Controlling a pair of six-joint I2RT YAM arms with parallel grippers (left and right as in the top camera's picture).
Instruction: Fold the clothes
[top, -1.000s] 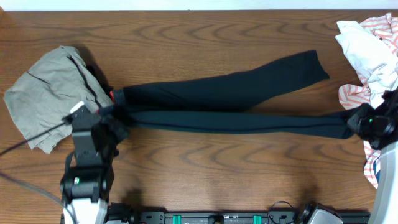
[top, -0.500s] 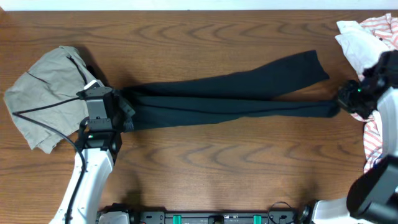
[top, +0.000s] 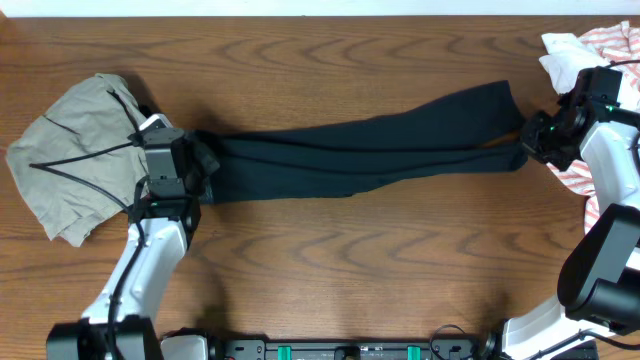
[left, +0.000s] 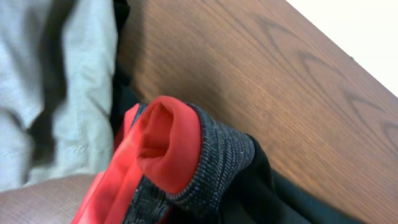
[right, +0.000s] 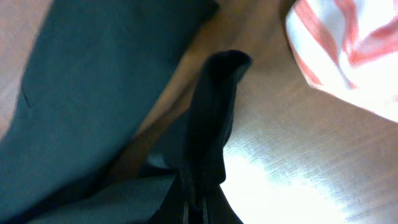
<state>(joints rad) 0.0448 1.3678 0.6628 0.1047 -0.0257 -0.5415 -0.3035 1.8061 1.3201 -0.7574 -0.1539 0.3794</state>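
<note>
Overhead view gives you the leggings (top: 360, 160) stretched across the desk (top: 350, 270), left claw (top: 203, 166) clamped on the waist end and right claw (top: 527, 140) clamped on one leg end. Left wrist view adds the red-edged waistband (left: 186, 155) bunched beside the khaki garment (left: 56, 74). Right wrist view adds the pinched cuff (right: 214, 124) near the striped garment (right: 348, 50).

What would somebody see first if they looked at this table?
Probably the long black leggings stretched across the middle of the table, with the left fingers pinching the waistband end and the right fingers pinching a leg end. The waistband's bright red edge pops in the left wrist view. A khaki-grey garment lies crumpled at the left, a red-striped pile at the far right.
</note>
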